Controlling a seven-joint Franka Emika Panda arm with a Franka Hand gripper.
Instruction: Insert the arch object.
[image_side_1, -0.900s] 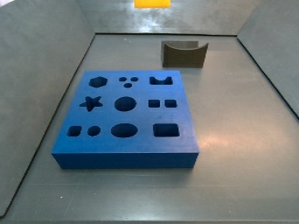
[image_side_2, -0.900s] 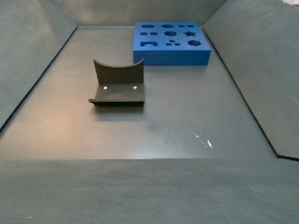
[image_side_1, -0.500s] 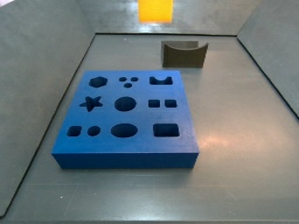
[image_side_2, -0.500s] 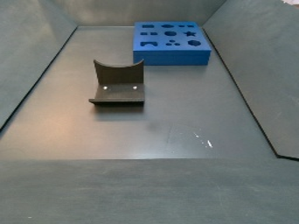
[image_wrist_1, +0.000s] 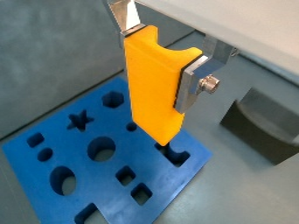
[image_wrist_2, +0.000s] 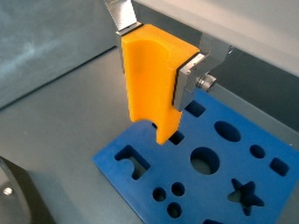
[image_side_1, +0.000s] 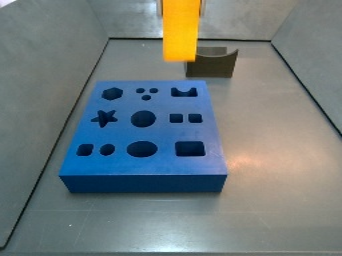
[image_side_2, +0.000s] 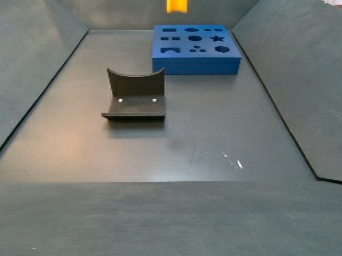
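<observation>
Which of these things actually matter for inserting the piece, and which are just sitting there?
In use:
- gripper, above the board, shut on the orange piece
- blue board with shaped holes

Lying about:
- dark fixture, standing apart on the floor

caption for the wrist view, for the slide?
Claw holding the tall orange bar upright above the blue board, dark fixture on the floor beside.

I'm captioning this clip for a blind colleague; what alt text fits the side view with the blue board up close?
An orange bar hangs upright from the top edge, above the far end of a blue board with shaped holes. Behind it, a dark fixture sits on the grey floor. The gripper's fingertips just show at the top edge.
</observation>
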